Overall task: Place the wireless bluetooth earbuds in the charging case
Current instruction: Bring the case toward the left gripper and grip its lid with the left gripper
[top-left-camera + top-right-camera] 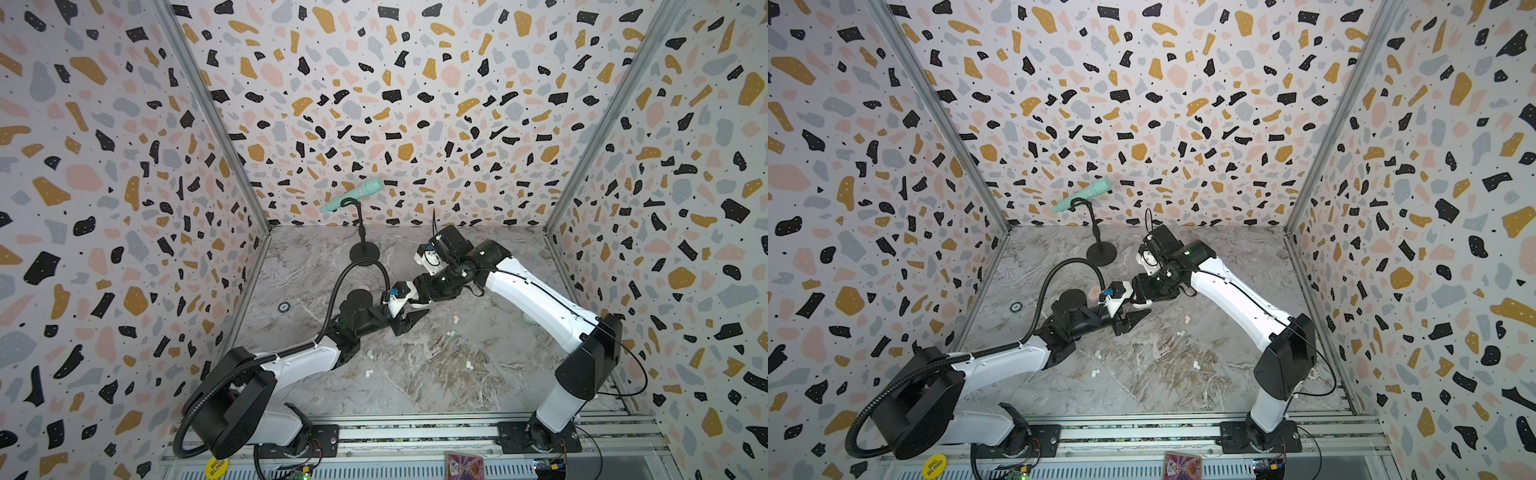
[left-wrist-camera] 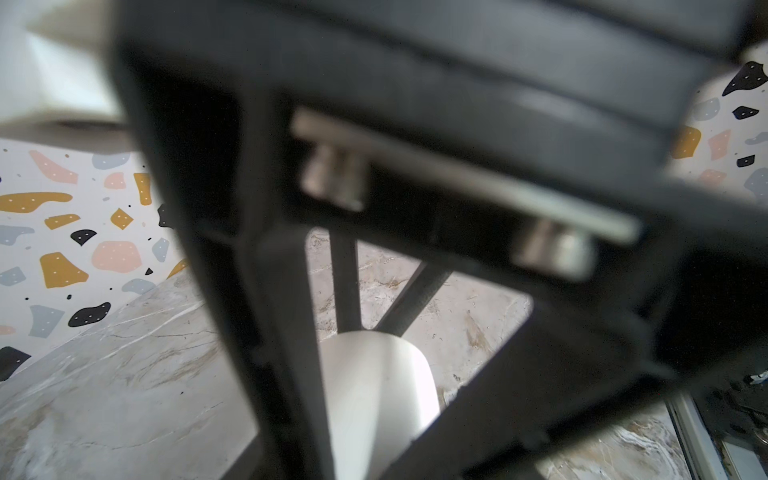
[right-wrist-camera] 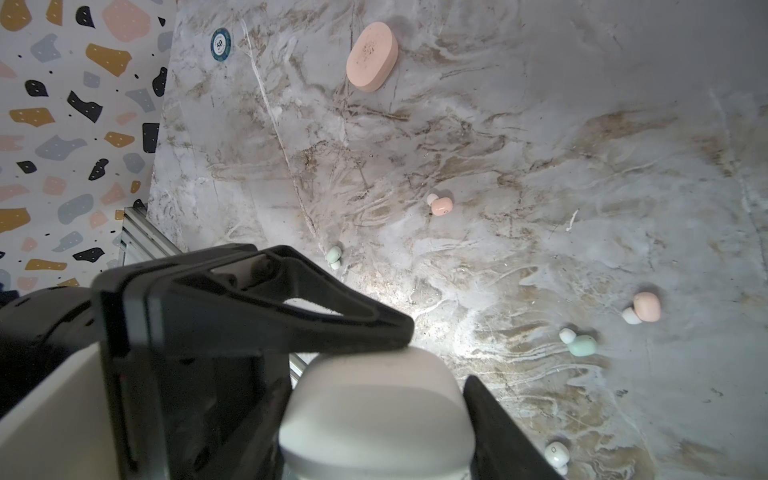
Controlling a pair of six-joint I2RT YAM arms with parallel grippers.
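A white charging case hangs above the middle of the marble table, held between both arms. My right gripper is shut on its sides. My left gripper comes in from the other side with the same case between its fingers, and one black finger lies on the case's top edge. In a top view the two grippers meet, left and right. Several earbuds lie loose on the table: pink, mint, pink, mint, white.
A shut pink case lies on the marble, half hidden behind the left arm in a top view. A mint microphone on a black stand is at the back. A round chip lies by the left wall.
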